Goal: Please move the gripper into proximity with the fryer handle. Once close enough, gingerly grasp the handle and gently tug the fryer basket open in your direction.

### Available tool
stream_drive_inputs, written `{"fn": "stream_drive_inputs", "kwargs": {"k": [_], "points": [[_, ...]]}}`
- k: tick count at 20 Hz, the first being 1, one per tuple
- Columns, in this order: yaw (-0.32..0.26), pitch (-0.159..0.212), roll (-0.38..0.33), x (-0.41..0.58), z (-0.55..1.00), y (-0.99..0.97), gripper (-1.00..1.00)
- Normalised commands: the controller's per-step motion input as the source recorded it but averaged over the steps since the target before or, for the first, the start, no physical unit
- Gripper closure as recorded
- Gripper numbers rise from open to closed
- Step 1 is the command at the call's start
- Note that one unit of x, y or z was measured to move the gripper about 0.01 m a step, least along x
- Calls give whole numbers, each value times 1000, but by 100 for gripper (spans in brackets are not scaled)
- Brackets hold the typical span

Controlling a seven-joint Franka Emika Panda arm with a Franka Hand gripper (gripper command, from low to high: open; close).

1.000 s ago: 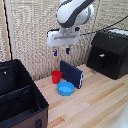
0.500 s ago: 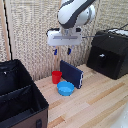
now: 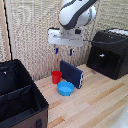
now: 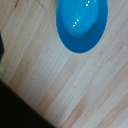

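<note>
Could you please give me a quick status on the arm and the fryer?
End effector open, empty, above the blue bowl. Fryer handle ungrasped, fryer basket looks shut. Nothing between them.

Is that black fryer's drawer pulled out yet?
No, shut. The fryer basket sits flush in the fryer, and the gripper hangs well away from the fryer handle.

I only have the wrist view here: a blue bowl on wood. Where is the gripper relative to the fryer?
Observer: The gripper hangs in the air above the blue bowl, well to the exterior view's left of the black fryer.
Operator: Is it holding anything?
Observer: No, the blue-tipped fingers hang apart with nothing between them.
Operator: What else is near the bowl?
Observer: A red cup and a dark blue slab stand just behind it.
</note>
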Motion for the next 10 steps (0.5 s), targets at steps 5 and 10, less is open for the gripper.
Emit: {"fn": "stream_drive_inputs", "kwargs": {"k": [5, 10], "points": [[-123, 18, -375, 0, 21, 0, -100], [-29, -24, -375, 0, 0, -13, -100]]}}
